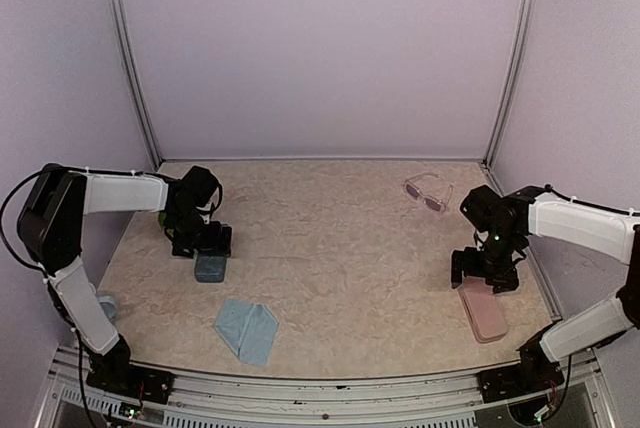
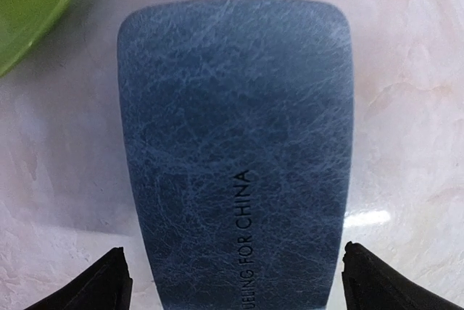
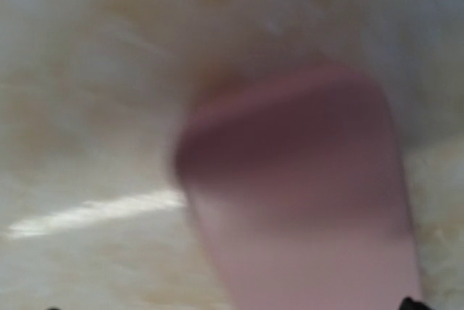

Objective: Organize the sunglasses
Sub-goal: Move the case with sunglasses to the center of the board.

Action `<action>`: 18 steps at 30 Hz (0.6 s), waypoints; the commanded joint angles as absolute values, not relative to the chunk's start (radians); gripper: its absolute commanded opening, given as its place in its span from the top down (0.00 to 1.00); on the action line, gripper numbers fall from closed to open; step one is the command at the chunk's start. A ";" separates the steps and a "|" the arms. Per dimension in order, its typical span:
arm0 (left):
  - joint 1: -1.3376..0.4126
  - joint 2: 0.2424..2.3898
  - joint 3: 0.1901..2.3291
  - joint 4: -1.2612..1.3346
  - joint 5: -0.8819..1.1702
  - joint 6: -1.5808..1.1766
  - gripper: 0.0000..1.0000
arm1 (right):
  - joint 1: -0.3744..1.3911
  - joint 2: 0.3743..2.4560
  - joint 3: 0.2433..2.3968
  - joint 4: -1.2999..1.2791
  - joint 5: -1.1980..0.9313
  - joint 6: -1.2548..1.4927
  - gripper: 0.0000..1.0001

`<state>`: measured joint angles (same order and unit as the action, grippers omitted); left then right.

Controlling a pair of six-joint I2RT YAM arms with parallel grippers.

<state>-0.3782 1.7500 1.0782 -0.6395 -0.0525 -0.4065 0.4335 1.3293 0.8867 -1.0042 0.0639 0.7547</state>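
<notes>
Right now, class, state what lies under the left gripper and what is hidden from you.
Under the left gripper lies the closed blue-grey case, flat on the table, between the open fingers. Whatever is inside the case cannot be seen; its shell covers it.

- Bench: flat top with a beige marbled pattern, running from the near rail to the far wall.
- Far wall: plain panel, pale lilac.
- Left wall and right wall: same pale lilac, meeting the far wall at the corners.
- Left upright and right upright: silver metal profiles, one in each far corner.
- Near rail: slotted metal rail along the near bench edge.
- Light: soft and even; a white glare streak lies on the bench surface.
</notes>
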 commanded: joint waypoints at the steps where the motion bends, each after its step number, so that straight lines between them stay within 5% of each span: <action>1: -0.371 1.707 1.143 -0.663 -0.067 -0.397 0.01 | 0.411 1.310 0.792 -1.011 0.051 0.800 0.00; 18: -0.376 1.686 1.232 -0.688 -0.020 -0.412 0.01 | 0.376 1.310 0.727 -1.002 0.119 0.819 0.00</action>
